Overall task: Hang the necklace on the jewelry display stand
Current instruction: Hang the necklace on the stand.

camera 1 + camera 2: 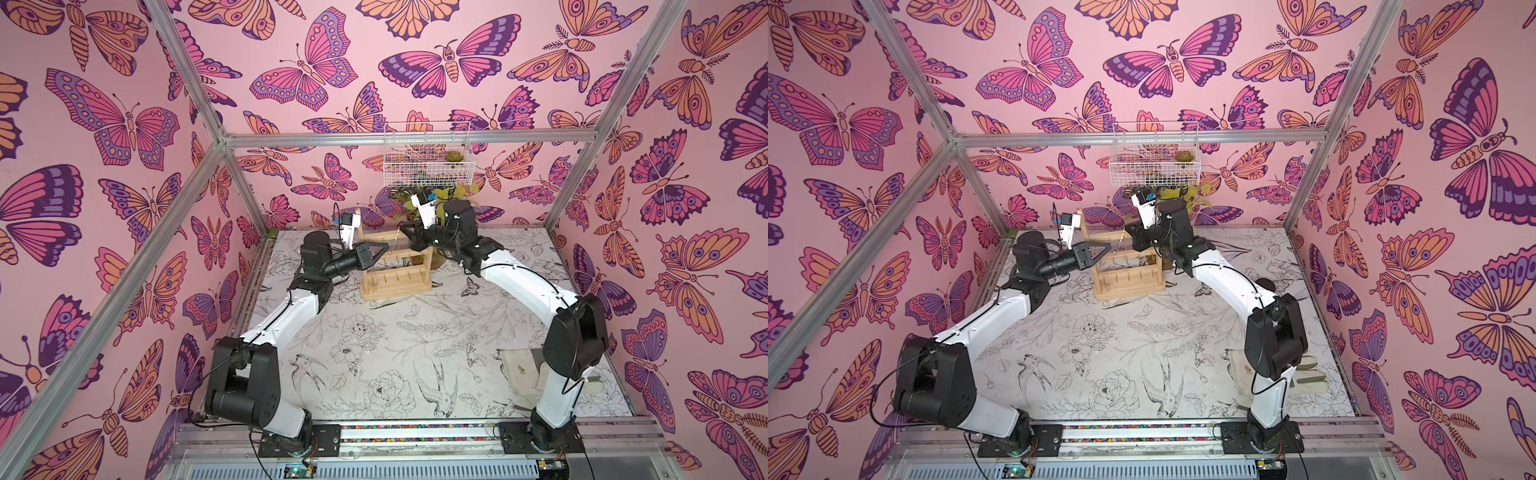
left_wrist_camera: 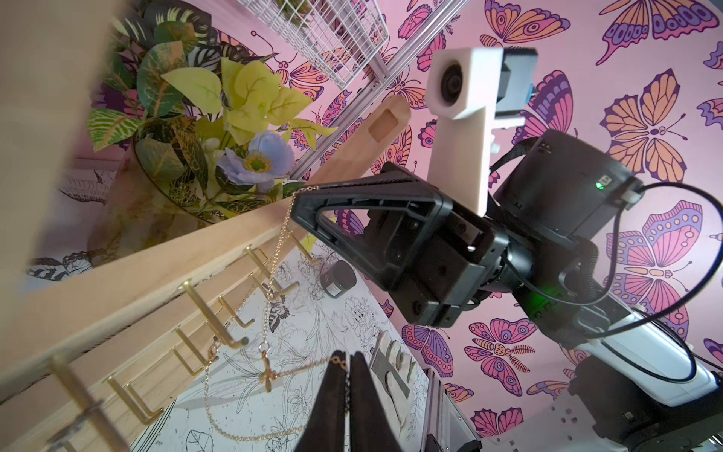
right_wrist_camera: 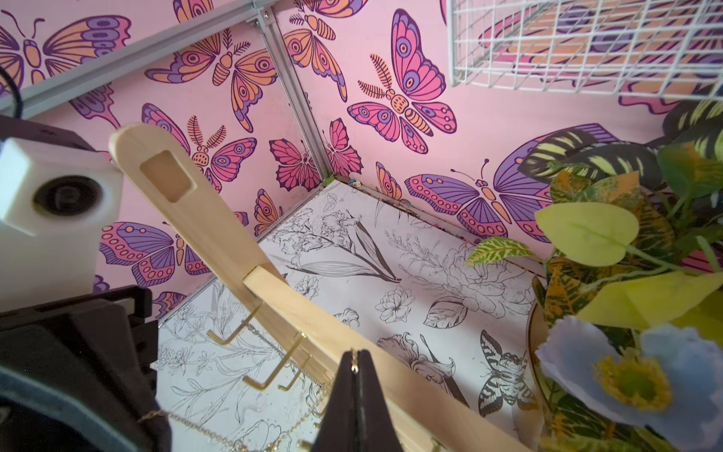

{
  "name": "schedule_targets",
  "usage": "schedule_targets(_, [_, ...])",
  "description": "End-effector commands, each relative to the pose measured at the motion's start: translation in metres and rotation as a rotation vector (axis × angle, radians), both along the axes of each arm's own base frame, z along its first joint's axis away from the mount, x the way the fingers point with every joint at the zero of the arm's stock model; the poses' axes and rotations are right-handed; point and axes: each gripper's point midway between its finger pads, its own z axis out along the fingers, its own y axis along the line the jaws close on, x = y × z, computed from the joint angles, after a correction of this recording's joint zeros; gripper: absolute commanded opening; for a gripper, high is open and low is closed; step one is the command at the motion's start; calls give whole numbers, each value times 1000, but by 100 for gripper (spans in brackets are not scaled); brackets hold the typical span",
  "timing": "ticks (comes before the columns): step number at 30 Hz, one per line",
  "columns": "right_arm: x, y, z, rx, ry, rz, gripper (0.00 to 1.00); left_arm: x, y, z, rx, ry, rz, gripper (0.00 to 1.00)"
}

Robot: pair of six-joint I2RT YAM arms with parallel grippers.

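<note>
Necklace (image 2: 309,366) strung between both tools at the rack's top bar

A fine gold chain with a small cross pendant (image 2: 268,376), it hangs in the air just in front of the upper crossbar of the jewelry display stand (image 1: 395,289). The left tool (image 2: 346,358) has its fingers pressed together on one stretch of chain. The right tool (image 3: 354,358) pinches another stretch, its fingers likewise closed on it. A slack loop droops past the gold hooks (image 2: 211,313); whether it touches any of them cannot be told.

In both top views the chain is only a faint thread between the tool tips. The tools and the right arm cover the top bar and part of one post. From the left wrist the stand is blurred and cut off. From the right wrist only one post and one crossbar show.

The stand sits towards the back of the worktop (image 1: 374,353), which is white with black line drawings of flowers and birds. Pink butterfly wallpaper covers the walls (image 1: 124,124), edged by an aluminium frame (image 1: 374,139). A white wire basket (image 1: 428,164) hangs on the rear wall, and a potted plant (image 2: 203,117) stands behind the stand. A pale glove (image 1: 1312,379) lies near the right arm's base, partly hidden by it.
</note>
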Motion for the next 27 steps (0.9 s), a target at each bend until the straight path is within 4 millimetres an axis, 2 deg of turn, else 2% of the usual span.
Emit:
schedule_targets(1, [-1, 1, -5, -11, 10, 21, 0, -3, -3, -8, 17, -18, 2, 8])
schedule_targets(7, [-4, 2, -14, -26, 36, 37, 1, -7, -5, -28, 38, 13, 24, 8])
schedule_targets(15, [-12, 1, -15, -53, 53, 55, 17, -5, -6, -43, 69, 39, 62, 8])
schedule_targets(20, [-14, -4, -11, -63, 51, 41, 21, -9, -11, -46, 80, 45, 58, 7])
schedule_targets(27, [-22, -14, 3, -55, 46, 9, 31, -14, -14, -35, 74, 24, 57, 7])
